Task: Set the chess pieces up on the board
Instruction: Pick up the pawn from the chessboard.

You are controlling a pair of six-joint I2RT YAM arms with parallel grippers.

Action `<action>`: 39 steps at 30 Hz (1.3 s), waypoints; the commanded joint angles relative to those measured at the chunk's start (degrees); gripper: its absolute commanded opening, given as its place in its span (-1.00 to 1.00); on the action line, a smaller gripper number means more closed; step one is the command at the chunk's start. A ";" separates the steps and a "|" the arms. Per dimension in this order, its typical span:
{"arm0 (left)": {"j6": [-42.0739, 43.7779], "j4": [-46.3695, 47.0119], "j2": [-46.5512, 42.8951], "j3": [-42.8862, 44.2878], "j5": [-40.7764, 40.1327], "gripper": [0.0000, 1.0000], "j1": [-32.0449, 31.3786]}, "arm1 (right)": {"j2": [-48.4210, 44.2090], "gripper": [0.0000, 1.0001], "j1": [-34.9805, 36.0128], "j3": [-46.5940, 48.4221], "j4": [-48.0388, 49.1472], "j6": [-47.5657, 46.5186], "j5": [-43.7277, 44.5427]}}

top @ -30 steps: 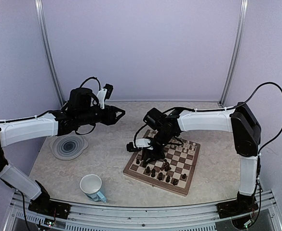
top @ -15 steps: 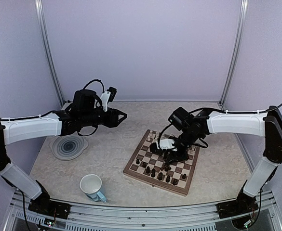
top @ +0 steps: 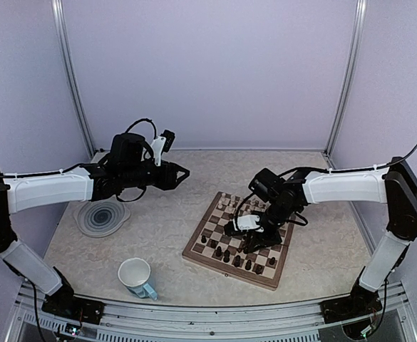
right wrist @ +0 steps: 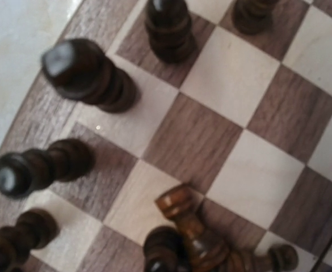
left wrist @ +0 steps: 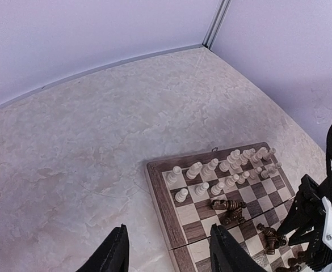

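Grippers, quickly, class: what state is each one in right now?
Left gripper: open, holding nothing.
Right gripper: partly open; cannot tell from these views whether it is holding anything.

Pale lilac walls point(top: 208, 71), grey metal corner posts point(top: 73, 71), marbled beige tabletop point(top: 165, 214)

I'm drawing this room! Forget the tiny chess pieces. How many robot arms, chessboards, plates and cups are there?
Robot arms, the left arm and the right arm: 2
Chessboard: 1
Plate: 1
Cup: 1
Total: 5
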 commanded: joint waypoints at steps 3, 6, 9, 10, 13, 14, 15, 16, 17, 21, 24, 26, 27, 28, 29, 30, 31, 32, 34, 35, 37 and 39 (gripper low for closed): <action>0.96 -0.52 0.54 1.77 0.48 -0.02 -0.46 | 1.78 -0.41 1.10 2.66 0.22 -0.34 -0.74; 0.88 -0.55 0.66 1.82 0.68 -0.02 -0.46 | 2.40 -0.47 1.53 3.00 0.12 -0.35 -0.85; 0.88 -0.61 0.84 1.86 0.90 -0.02 -0.46 | 3.17 -0.57 1.79 3.31 -0.23 -0.36 -0.77; 0.95 -0.61 0.82 1.86 0.93 -0.02 -0.46 | 3.27 -0.59 1.85 3.37 -0.36 -0.41 -0.77; 0.90 -0.69 0.97 1.95 1.04 -0.02 -0.46 | 3.46 -0.63 1.92 3.38 -0.72 -0.53 -0.51; 0.95 -0.69 1.04 1.95 1.10 -0.02 -0.46 | 3.47 -0.63 1.99 3.32 -0.83 -0.62 -0.31; 0.84 -0.65 0.99 2.02 1.05 -0.02 -0.46 | 3.47 -0.63 2.01 3.30 -1.08 -0.69 -0.19; 0.80 -0.73 1.05 2.04 1.19 -0.02 -0.46 | 3.55 -0.64 2.05 3.25 -1.32 -0.75 -0.08; 0.87 -0.78 1.06 2.04 1.22 -0.02 -0.46 | 3.56 -0.68 2.07 3.22 -1.51 -0.79 0.07; 0.88 -0.78 1.07 2.13 1.31 -0.02 -0.46 | 3.04 -0.81 2.19 3.29 -1.77 -0.71 -0.43; 0.75 -0.76 1.08 2.13 1.37 -0.02 -0.46 | 2.17 -0.86 2.19 4.34 -2.18 -0.36 -1.73; 0.73 -0.78 1.06 2.13 1.30 -0.02 -0.54 | 1.42 -0.88 2.21 5.43 -2.81 -0.01 -2.87; 0.71 -0.80 1.06 2.13 1.31 -0.02 -0.54 | 1.04 -0.88 2.19 6.01 -3.10 0.08 -3.45; 0.75 -0.80 1.13 2.13 1.31 -0.02 -0.59 | 0.61 -0.88 2.23 6.46 -3.37 0.23 -4.00; 0.78 -0.78 1.15 2.08 1.30 -0.02 -0.63 | 0.18 -0.88 2.21 6.91 -3.62 0.32 -4.32; 0.85 -0.86 1.07 2.12 1.23 -0.02 -0.63 | -0.06 -0.89 2.21 7.29 -3.84 0.37 -4.38; 0.87 -0.85 1.13 2.13 1.18 -0.02 -0.70 | -0.23 -0.89 2.19 7.60 -4.10 0.41 -4.41; 0.88 -0.87 1.08 2.13 1.20 -0.02 -0.72 | -0.36 -0.89 2.20 7.89 -4.48 0.38 -4.21; 0.95 -0.94 1.10 2.13 1.09 -0.02 -0.81 | -0.88 -0.89 2.11 7.92 -4.91 0.40 -4.00; 0.93 -0.92 1.07 2.13 1.04 -0.02 -0.85 | -1.25 -0.89 2.14 7.70 -5.17 0.38 -3.83; 1.05 -0.95 1.14 2.19 1.00 -0.02 -0.90 | -2.38 -0.89 2.10 6.61 -5.73 0.42 -3.29; 1.13 -1.00 1.23 2.21 0.96 -0.02 -0.90 | -4.19 -0.89 2.10 4.70 -6.07 0.34 -2.62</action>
